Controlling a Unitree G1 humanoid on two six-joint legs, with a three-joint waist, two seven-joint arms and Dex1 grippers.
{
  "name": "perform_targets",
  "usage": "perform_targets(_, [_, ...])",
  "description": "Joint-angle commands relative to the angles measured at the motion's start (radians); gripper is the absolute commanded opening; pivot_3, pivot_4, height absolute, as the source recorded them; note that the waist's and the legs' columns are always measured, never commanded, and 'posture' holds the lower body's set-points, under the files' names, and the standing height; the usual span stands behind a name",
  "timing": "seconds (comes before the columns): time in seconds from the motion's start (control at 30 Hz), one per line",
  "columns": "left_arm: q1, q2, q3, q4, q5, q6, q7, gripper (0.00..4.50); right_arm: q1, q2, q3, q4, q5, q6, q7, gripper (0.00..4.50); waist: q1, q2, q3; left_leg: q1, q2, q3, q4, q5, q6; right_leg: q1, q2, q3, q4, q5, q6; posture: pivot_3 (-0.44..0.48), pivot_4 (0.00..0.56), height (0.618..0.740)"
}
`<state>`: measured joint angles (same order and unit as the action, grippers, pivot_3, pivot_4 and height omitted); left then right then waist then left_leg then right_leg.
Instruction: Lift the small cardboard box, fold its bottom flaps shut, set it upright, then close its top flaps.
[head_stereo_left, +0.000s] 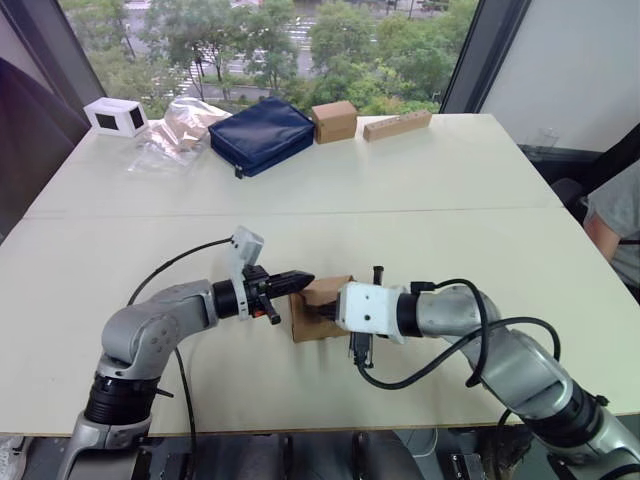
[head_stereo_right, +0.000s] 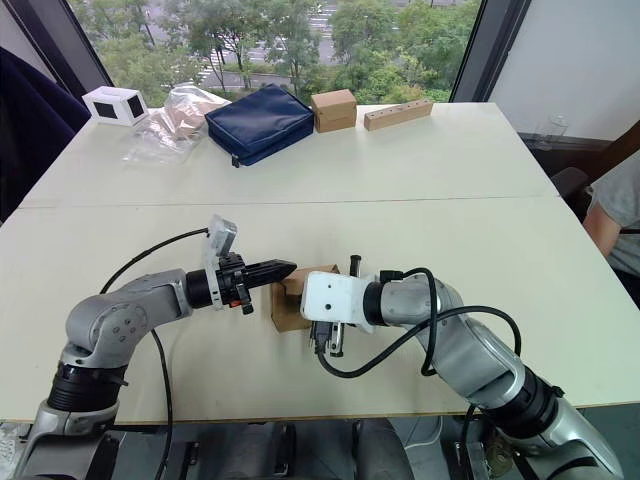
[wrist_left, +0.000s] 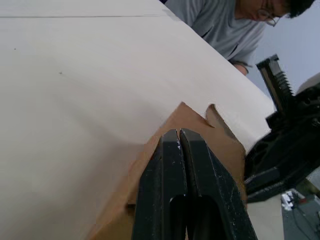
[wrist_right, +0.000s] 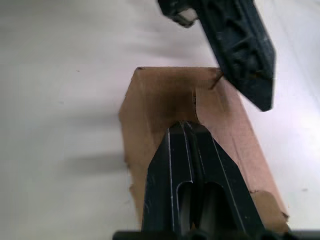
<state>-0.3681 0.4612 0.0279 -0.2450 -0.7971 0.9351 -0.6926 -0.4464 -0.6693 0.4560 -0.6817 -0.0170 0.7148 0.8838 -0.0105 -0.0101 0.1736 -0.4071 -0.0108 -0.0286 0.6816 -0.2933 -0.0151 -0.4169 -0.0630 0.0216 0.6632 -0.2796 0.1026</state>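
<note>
My small cardboard box (head_stereo_left: 318, 312) sits on the bench (head_stereo_left: 420, 190) near the front edge, squeezed between my two end effectors — left end effector (head_stereo_left: 303, 281) and right end effector (wrist_right: 189, 131), both clenched and pressing on cardboard, not gripping it. It looks light and a bit crushable, flaps floppy — I'd hold it by the stiff side walls, not the flaps.

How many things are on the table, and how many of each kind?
Cardboard boxes: 2, the small box between the left gripper and right gripper, and the squarer box at the far edge
White box: 1
Blue pouch: 1
Plastic bag: 1
Wooden block: 1
Total: 6
</note>
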Motion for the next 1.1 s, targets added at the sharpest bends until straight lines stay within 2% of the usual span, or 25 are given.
perform_targets(0.03, [-0.011, -0.002, 0.029, -0.013, -0.020, -0.002, 0.003, 0.03, 0.004, -0.025, -0.067, -0.068, 0.051, 0.010, 0.022, 0.00, 0.000, 0.000, 0.000, 0.000, 0.000, 0.000, 0.000, 0.000, 0.000, 0.000, 0.000, 0.000, 0.000, 0.000, 0.000, 0.000, 0.150, 0.740])
perform_targets(0.27, [-0.006, -0.004, 0.027, -0.014, -0.020, -0.003, 0.005, 0.03, 0.005, -0.034, -0.076, -0.080, 0.067, 0.011, 0.009, 0.00, -0.001, 0.000, 0.000, 0.000, 0.000, 0.000, 0.000, 0.000, 0.000, 0.000, 0.000, 0.000, 0.000, 0.000, 0.000, 0.000, 0.150, 0.740])
perform_targets(1.1, [0.007, -0.025, 0.045, -0.020, -0.039, 0.003, 0.037, 0.03, -0.035, -0.007, 0.013, 0.033, -0.013, -0.063, -0.032, 0.00, 0.000, 0.000, 0.000, 0.000, 0.000, 0.000, 0.000, 0.000, 0.000, 0.000, 0.000, 0.000, 0.000, 0.000, 0.000, 0.000, 0.150, 0.740])
